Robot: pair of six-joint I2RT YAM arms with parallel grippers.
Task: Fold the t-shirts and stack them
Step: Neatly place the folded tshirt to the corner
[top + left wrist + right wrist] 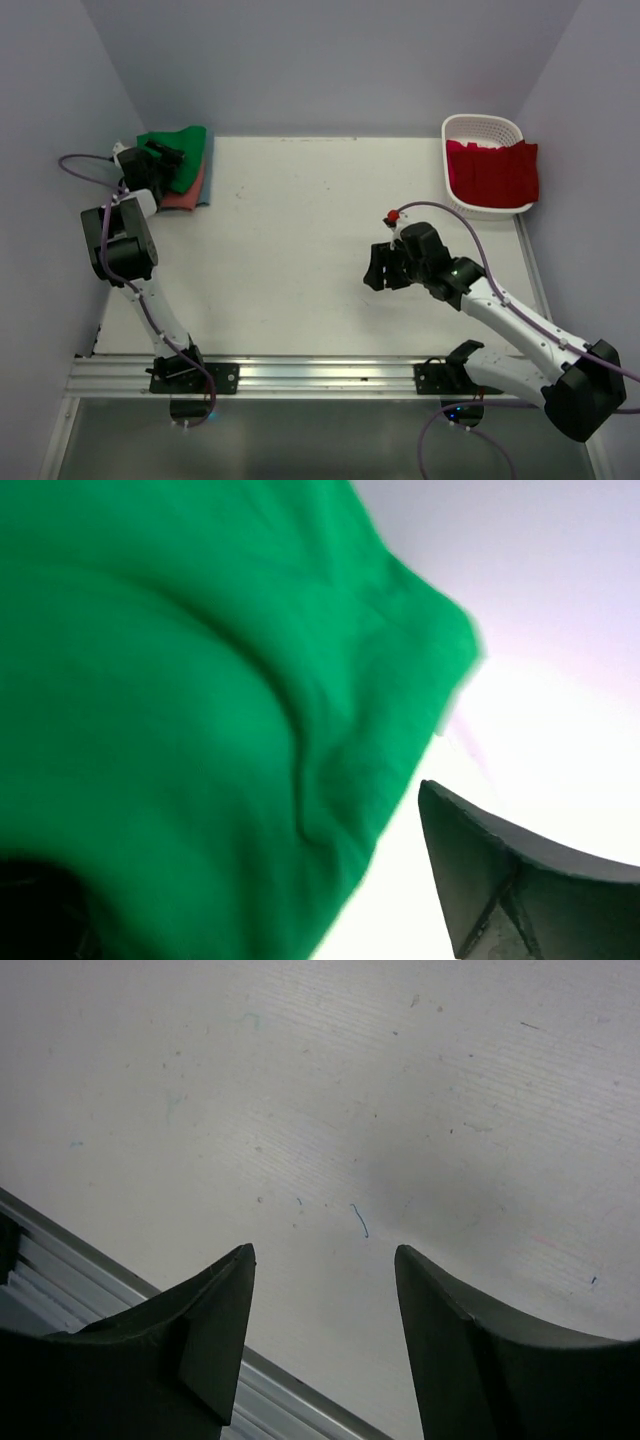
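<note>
- Left wrist view: one finger (pixel 500 870) of the left gripper (pixel 168 157) stands clear of the cloth with bright table between them. We read the jaws as apart and holding nothing; the other finger is hidden under green folds.
- Filling that view is the green t-shirt (pixel 200 710), rumpled rather than flat, lying at the far left corner of the table (pixel 300 250).
- Beneath it we see the salmon-pink t-shirt (pixel 185 198), and what looks like a thin edge of the teal-blue t-shirt (pixel 208 185) along the stack's right side.
- We judge the green cloth light, limp and quick to crease. A pinch on a free edge or corner of the top layer alone should shift it without dragging the pink one below.
- The right gripper (pixel 325 1255) hovers with jaws spread over bare table, near the front rail (pixel 320 374) and well apart from any cloth.
- The red t-shirt (pixel 495 175) drapes across the white lattice basket (pixel 480 122) at the far right. We would take it by the overhanging part, gently, since the basket looks light enough to come along.
</note>
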